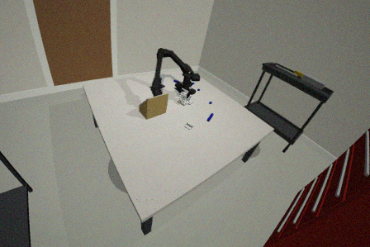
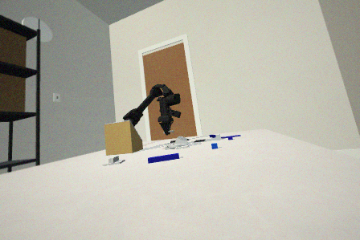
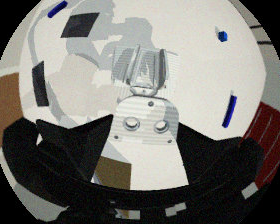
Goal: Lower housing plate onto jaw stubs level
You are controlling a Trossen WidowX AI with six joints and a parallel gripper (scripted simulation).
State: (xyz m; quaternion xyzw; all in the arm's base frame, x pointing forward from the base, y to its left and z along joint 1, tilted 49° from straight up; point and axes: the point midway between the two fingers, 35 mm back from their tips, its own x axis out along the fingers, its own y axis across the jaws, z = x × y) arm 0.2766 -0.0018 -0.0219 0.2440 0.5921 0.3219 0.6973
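The housing plate [image 3: 147, 134], a light ribbed plate with two large round holes, is held between the fingers of my gripper [image 3: 144, 121] [image 2: 168, 132]. In the exterior view the gripper is above the pale assembly [image 2: 181, 143] on the table, with a gap below the fingertips. In the wrist view, two upright pale jaws [image 3: 134, 66] [image 3: 163, 67] stand over a ribbed base just beyond the plate's far edge. That edge overlaps the near end of the jaws in this view. The stubs cannot be made out.
A tan block [image 1: 157, 106] [image 2: 118, 139] stands near the arm. A blue bar [image 1: 210, 117] [image 2: 163, 158] [image 3: 230, 111], a blue cube [image 1: 211, 102] [image 2: 214, 146] [image 3: 222, 36] and a small grey part [image 1: 188, 126] [image 2: 114, 160] lie on the table. Dark flat pieces [image 3: 80, 25] [image 3: 40, 84] lie left of the jaws.
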